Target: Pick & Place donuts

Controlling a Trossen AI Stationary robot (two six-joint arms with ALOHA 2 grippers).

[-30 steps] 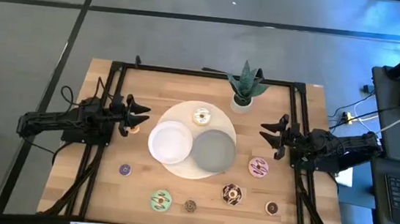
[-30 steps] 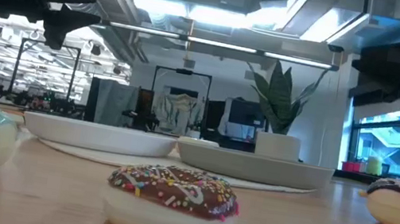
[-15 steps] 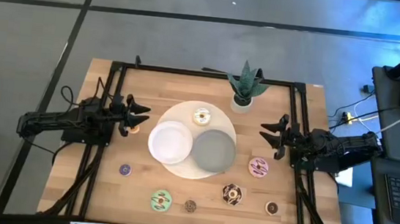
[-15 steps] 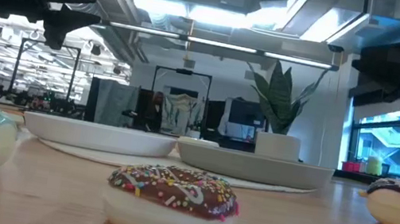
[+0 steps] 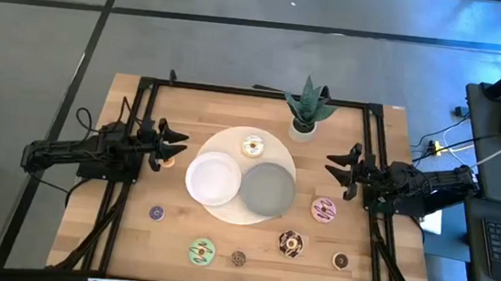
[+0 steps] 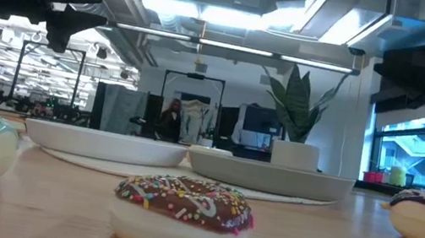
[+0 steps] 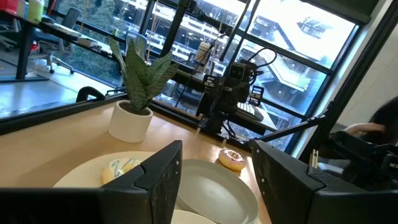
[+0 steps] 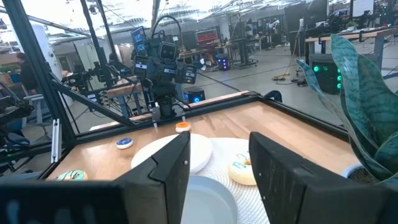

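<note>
Donuts [image 5: 323,208] ring side-by-side plates [image 5: 267,187]; left hand [image 5: 173,144] and right hand [image 5: 340,170] released, plant [image 5: 307,106] behind.

You see a table [image 5: 131,230] of pale wood planks, matt with visible grain, framed by dark metal rails [image 5: 126,193]. At frame centre a white plate [image 5: 212,177] looks smooth and slightly glossy, the grey plate [image 5: 269,188] beside it matt. In the low view's foreground, the chocolate donut [image 6: 182,215] shows shiny plastic-looking icing with sprinkles over a smooth cream base.
</note>
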